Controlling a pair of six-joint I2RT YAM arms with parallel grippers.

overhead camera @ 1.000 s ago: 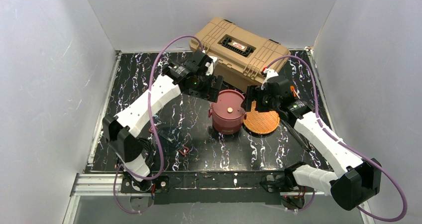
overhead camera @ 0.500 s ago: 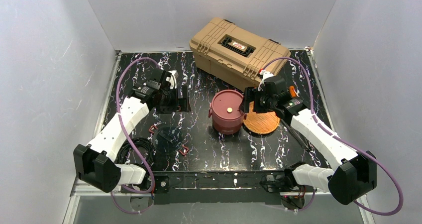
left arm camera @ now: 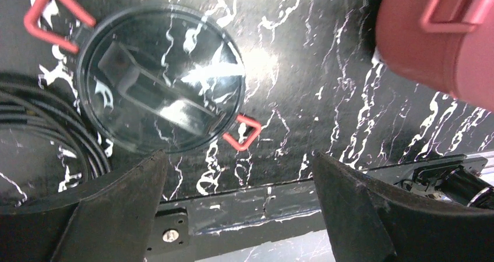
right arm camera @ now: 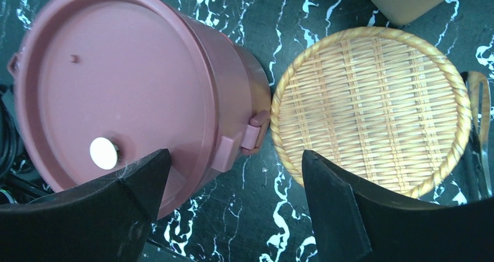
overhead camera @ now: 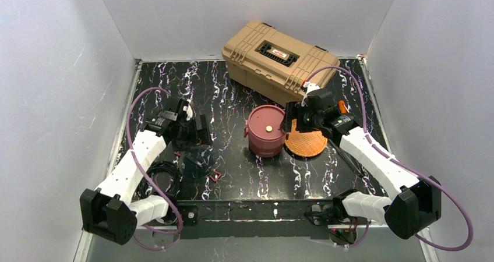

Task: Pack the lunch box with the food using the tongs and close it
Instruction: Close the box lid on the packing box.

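The maroon lunch box stands mid-table with its flat lid on, a pale dot in the lid's centre. My right gripper hovers open just right of it; in the right wrist view its fingers straddle the gap between the box's side clasp and the woven plate. My left gripper hangs open over the table's left side, nothing between its fingers. The thin dark tongs lie on the table under my right forearm. No food shows; the plate is bare.
An orange woven plate touches the lunch box's right side. A tan toolbox sits at the back. A clear round lid with red clips and a black cable coil lie front left.
My left arm has swung away from the lunch box, back toward the front left, and now hangs over the clear lid. The right arm has barely moved.
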